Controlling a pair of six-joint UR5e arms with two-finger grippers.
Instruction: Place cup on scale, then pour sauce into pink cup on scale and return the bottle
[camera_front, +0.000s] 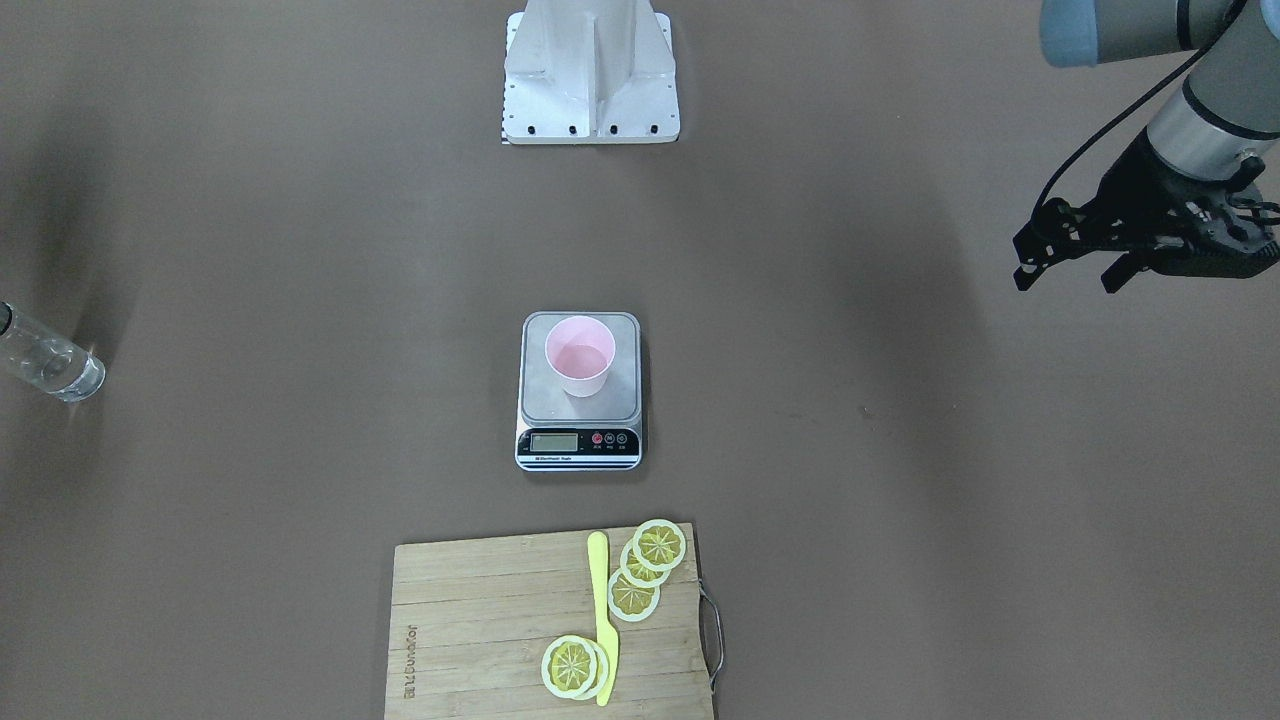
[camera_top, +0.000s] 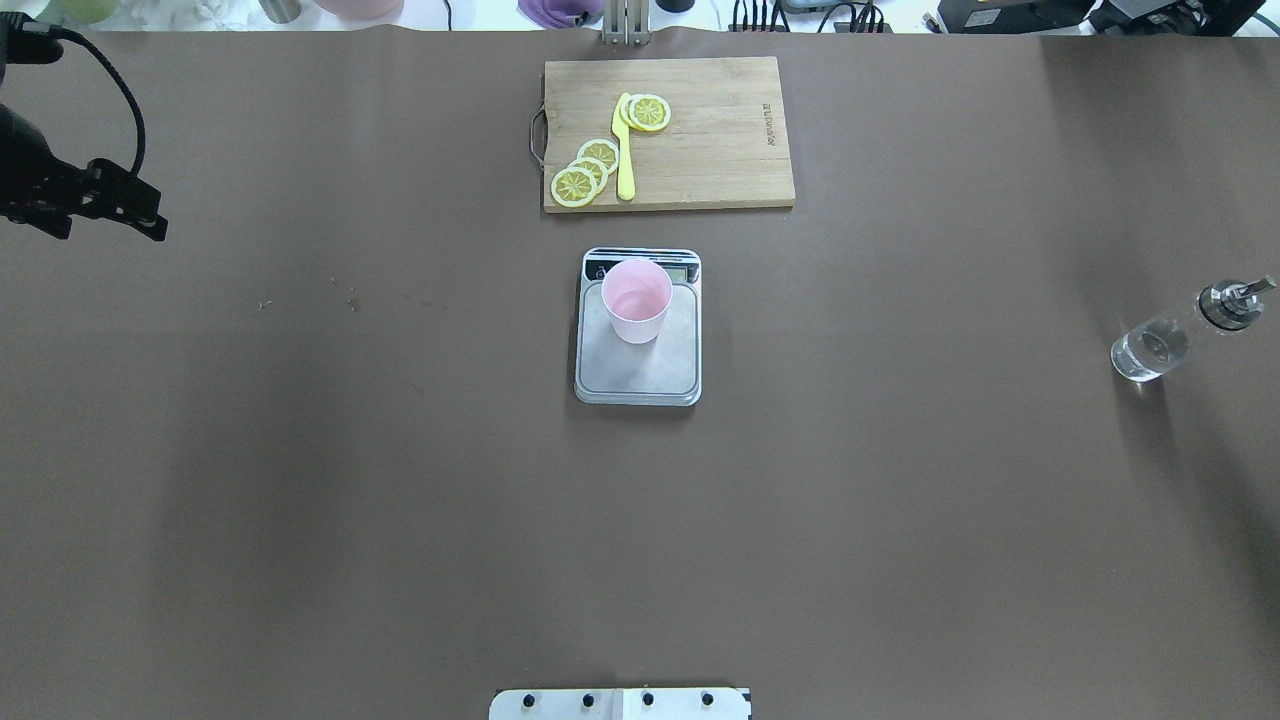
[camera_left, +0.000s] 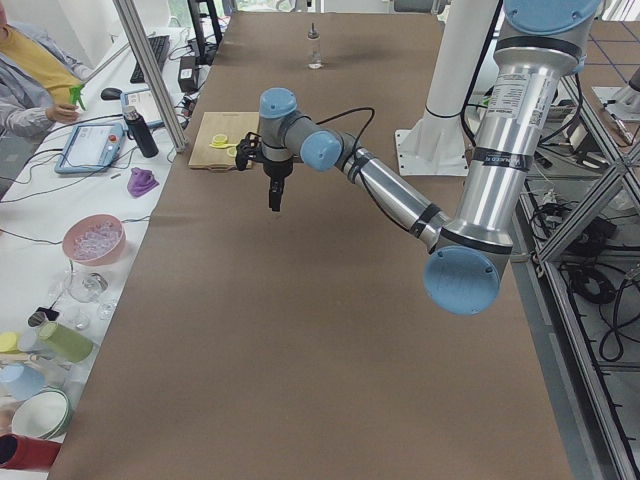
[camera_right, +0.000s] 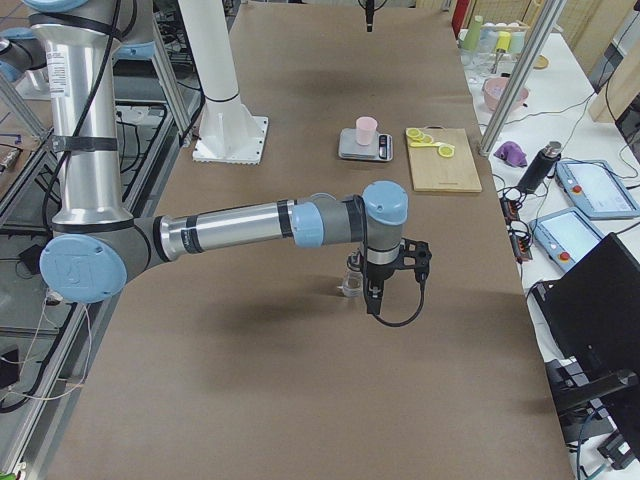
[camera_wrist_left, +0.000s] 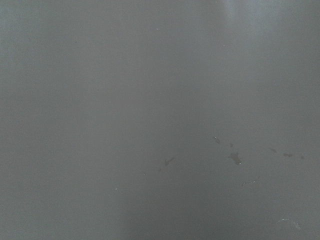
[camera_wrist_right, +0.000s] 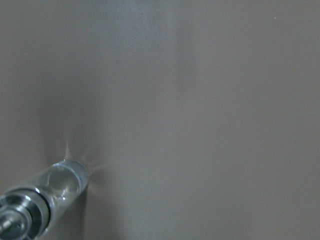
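Opposed overhead and front views over the scale (camera_top: 640, 378); wrist cameras seemingly downward.

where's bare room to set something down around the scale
Broad bare table flanks the scale: one side runs to the bottle, the other toward the left claw. Also open between scale and robot base. Crowded: the narrow gap to the cutting board, whose handle end holds lemon slices.

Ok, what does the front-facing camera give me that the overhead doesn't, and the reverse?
Only front-facing: the scale, its display and red buttons unobstructed. Only overhead: the bottle with its metal pourer cap, which front-facing crops off. Both: the cup upright on the scale, the left gripper open off to one side, the cutting board with lemon slices.
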